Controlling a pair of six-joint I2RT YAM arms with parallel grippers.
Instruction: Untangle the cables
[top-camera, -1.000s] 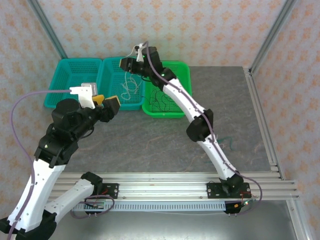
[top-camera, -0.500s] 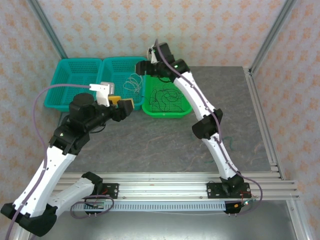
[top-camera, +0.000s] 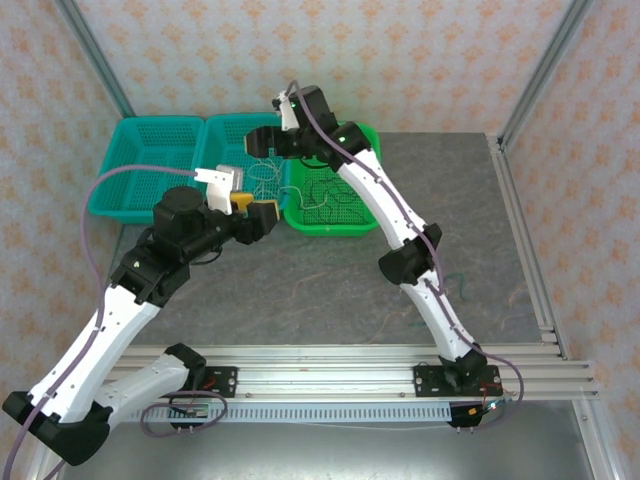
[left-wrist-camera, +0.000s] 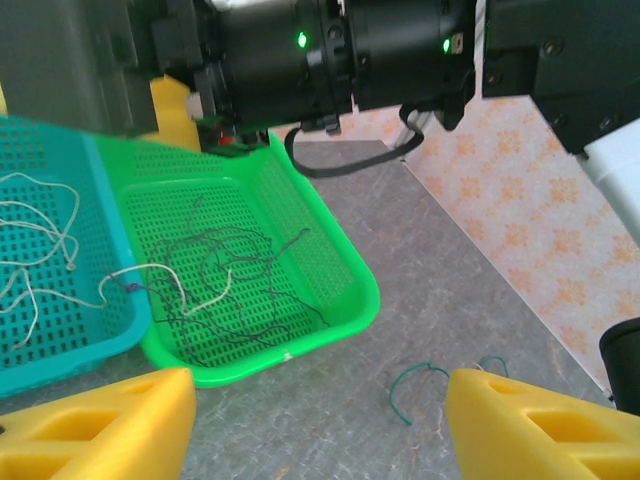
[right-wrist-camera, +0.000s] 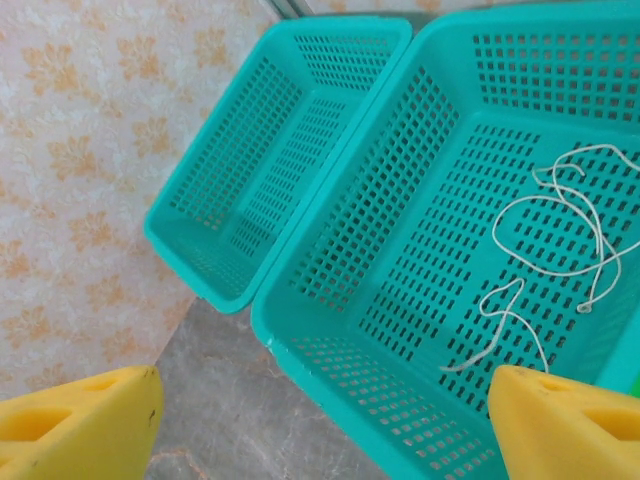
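Thin black cables (left-wrist-camera: 235, 285) lie tangled in the green basket (left-wrist-camera: 350, 310), and a cream-white cable (left-wrist-camera: 150, 272) crosses over from the teal basket beside it. More cream-white cable (right-wrist-camera: 560, 225) rests in the middle teal basket (right-wrist-camera: 330, 330). A short green cable (left-wrist-camera: 412, 385) lies loose on the table. My left gripper (left-wrist-camera: 320, 430) hovers open over the table just in front of the green basket, nothing between its yellow fingers (left-wrist-camera: 100, 425). My right gripper (right-wrist-camera: 320, 430) hangs open above the right side of the middle teal basket, holding nothing. From above, the left gripper (top-camera: 258, 208) and right gripper (top-camera: 266, 142) are close together.
A second teal basket (top-camera: 130, 122) stands at the far left with no cables in it. The three baskets sit in a row against the back wall. Grey table stretches to the right, bounded by a metal frame post (top-camera: 535, 75). The right arm (top-camera: 385, 205) arches over the green basket.
The left arm has reached forward and right toward the baskets. The right gripper swung right, then back over the middle teal basket, and its jaws have opened wider.
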